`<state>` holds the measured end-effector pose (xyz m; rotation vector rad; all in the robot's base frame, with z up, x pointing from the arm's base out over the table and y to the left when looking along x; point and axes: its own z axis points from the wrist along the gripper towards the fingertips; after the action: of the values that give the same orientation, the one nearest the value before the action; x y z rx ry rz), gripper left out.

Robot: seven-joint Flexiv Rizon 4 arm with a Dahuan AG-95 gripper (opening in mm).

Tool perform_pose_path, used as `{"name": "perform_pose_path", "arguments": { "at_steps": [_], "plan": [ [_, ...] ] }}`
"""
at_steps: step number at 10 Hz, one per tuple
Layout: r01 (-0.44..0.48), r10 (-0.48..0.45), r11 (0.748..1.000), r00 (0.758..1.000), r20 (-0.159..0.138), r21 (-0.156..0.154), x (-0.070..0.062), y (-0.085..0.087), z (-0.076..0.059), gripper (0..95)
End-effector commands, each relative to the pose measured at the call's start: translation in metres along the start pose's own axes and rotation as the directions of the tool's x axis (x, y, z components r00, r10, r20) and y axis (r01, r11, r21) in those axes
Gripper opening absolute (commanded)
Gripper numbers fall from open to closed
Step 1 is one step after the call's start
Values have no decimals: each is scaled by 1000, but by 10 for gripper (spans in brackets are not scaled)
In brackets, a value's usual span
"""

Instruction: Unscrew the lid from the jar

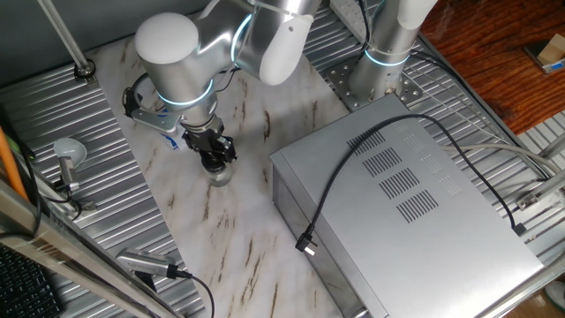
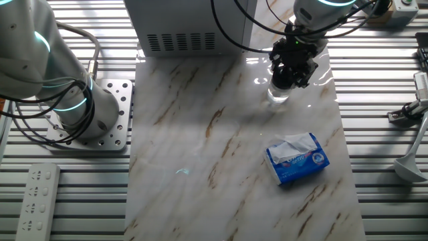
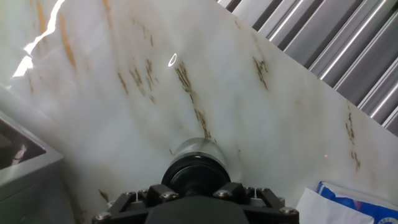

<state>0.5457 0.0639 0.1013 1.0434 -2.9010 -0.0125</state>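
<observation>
We see one jar (image 2: 279, 94) beside one grey box (image 1: 415, 199), our gripper (image 3: 196, 182) clamped on its single lid (image 3: 196, 173)

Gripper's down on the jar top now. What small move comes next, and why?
Probably a twist of the wrist to start unscrewing. The gripper sits directly over the small round black screw lid, jaws apparently closed around it, and the small clear jar stands upright on the marble table. Whether the grip is firm cannot be seen.
</observation>
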Motion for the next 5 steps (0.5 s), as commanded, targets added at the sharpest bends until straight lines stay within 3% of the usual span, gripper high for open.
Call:
{"name": "perform_pose_path", "arguments": {
  "at_steps": [1,5],
  "plan": [
    [-6,6,1000,1000,6,-4,0,0,0,380],
    [-1,1,1000,1000,5,-2,0,0,0,380]
  ]
}}
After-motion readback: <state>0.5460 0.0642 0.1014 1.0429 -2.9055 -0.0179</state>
